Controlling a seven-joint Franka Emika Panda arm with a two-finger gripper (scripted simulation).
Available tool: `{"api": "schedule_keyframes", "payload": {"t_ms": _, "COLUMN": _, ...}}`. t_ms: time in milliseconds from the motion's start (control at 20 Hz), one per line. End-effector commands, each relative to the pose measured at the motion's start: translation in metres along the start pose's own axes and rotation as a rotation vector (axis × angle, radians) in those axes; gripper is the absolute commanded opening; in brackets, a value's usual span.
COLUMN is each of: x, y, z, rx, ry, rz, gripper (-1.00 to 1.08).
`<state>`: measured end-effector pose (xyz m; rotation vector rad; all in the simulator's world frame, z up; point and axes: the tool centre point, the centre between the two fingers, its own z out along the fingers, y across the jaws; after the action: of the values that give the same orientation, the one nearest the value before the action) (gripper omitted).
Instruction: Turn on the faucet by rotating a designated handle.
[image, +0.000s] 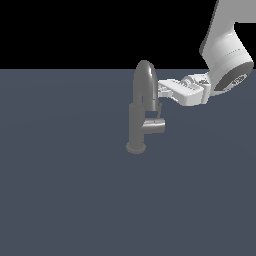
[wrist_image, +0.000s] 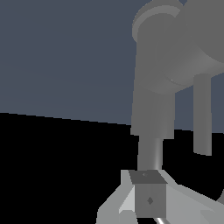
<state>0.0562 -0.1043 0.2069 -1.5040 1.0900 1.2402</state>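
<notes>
The grey faucet (image: 136, 125) stands upright on its round base flange, with the arched spout (image: 145, 82) on top. The handle (image: 154, 126) juts from the post toward the exterior view's right, and its thin pin lever (image: 159, 113) points up. My gripper (image: 161, 93) reaches in from the exterior view's right, level with the spout, its tips beside the spout and just above the pin. Its fingers look pressed together and hold nothing. In the wrist view the post (wrist_image: 153, 87), handle (wrist_image: 199, 43) and pin (wrist_image: 202, 113) loom close beyond my fingertips (wrist_image: 148, 192).
The faucet stands on a flat dark blue-grey surface (image: 60, 190). My white arm (image: 225, 55) comes down from the upper part of the exterior view's right. Nothing else shows.
</notes>
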Motion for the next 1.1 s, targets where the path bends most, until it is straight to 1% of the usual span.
{"api": "schedule_keyframes", "payload": {"t_ms": 0, "x": 0.016, "y": 0.0, "z": 0.001, "rx": 0.037, "ry": -0.042, "rz": 0.036, "gripper": -1.0}}
{"api": "schedule_keyframes", "payload": {"t_ms": 200, "x": 0.035, "y": 0.002, "z": 0.004, "rx": 0.079, "ry": -0.088, "rz": 0.078, "gripper": -1.0}}
{"api": "schedule_keyframes", "payload": {"t_ms": 350, "x": 0.043, "y": 0.003, "z": 0.006, "rx": 0.097, "ry": -0.107, "rz": 0.095, "gripper": -1.0}}
{"api": "schedule_keyframes", "payload": {"t_ms": 700, "x": 0.045, "y": 0.003, "z": 0.007, "rx": 0.101, "ry": -0.112, "rz": 0.1, "gripper": -1.0}}
{"api": "schedule_keyframes", "payload": {"t_ms": 1050, "x": 0.041, "y": 0.018, "z": 0.009, "rx": 0.101, "ry": -0.112, "rz": 0.1, "gripper": -1.0}}
